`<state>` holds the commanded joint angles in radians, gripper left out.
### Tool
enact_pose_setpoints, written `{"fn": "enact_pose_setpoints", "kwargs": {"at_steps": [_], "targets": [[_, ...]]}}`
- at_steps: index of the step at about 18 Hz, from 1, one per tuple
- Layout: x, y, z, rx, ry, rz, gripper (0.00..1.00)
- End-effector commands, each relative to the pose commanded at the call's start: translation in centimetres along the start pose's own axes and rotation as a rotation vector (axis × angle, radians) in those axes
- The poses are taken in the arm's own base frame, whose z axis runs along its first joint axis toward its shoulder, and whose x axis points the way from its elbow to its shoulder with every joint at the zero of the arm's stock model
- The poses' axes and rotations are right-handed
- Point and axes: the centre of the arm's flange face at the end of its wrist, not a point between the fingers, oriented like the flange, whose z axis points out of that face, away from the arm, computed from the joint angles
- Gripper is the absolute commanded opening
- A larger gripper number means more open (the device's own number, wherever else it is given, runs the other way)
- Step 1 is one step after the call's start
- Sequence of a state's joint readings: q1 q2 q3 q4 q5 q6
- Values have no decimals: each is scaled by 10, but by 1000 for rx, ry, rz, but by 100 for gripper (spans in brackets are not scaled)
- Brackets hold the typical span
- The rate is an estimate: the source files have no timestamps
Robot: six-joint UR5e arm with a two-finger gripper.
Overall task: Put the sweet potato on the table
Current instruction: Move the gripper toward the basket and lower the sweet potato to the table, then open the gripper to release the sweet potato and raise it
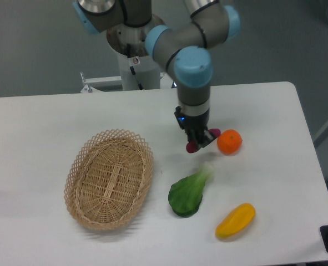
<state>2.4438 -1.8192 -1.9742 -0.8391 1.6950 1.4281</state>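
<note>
The gripper [199, 139] points down over the table [274, 111], and its jaws seem to pinch the sweet potato [192, 147], whose magenta body shows just below and at both sides of the jaws; only small parts of it are visible, so I cannot tell if it already rests on the tabletop or hangs a little above it.

Possible troubles, as I judge them: the orange [229, 142] lies just beside the jaws on one side, so when the jaws spread, the outer finger may push it and make it roll; the leafy green vegetable [189, 193] lies near, in front of the jaws, and the sweet potato could roll against it if released from too high; a rounded lump held at a small part may also turn in the grip.

The long axis of the sweet potato seems to run across the jaws, slightly slanted, from the lower end toward the basket [110, 178] side up to the end near the orange; which end is the thicker one is hidden.
</note>
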Motion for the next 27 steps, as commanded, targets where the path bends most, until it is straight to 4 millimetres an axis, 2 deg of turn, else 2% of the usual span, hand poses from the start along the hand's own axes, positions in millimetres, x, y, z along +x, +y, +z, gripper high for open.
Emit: {"fn": "enact_pose_setpoints", "kwargs": {"at_steps": [2, 7, 9, 11, 13, 15, 16, 17, 22, 24, 27], "targets": [[7, -4, 13, -8, 29, 10, 26], [19, -13, 28, -17, 62, 33, 26], [19, -12, 28, -27, 56, 33, 28], [18, -12, 27, -28, 54, 33, 36], [15, -13, 25, -27, 46, 30, 53], [9, -13, 19, -24, 30, 28, 83], [4, -13, 14, -22, 16, 24, 94], [0, -13, 10, -21, 6, 23, 100], [-14, -10, -14, -13, -67, -9, 100], [-26, -9, -34, -1, -131, -69, 100], [-56, -1, -74, 20, -232, -122, 100]]}}
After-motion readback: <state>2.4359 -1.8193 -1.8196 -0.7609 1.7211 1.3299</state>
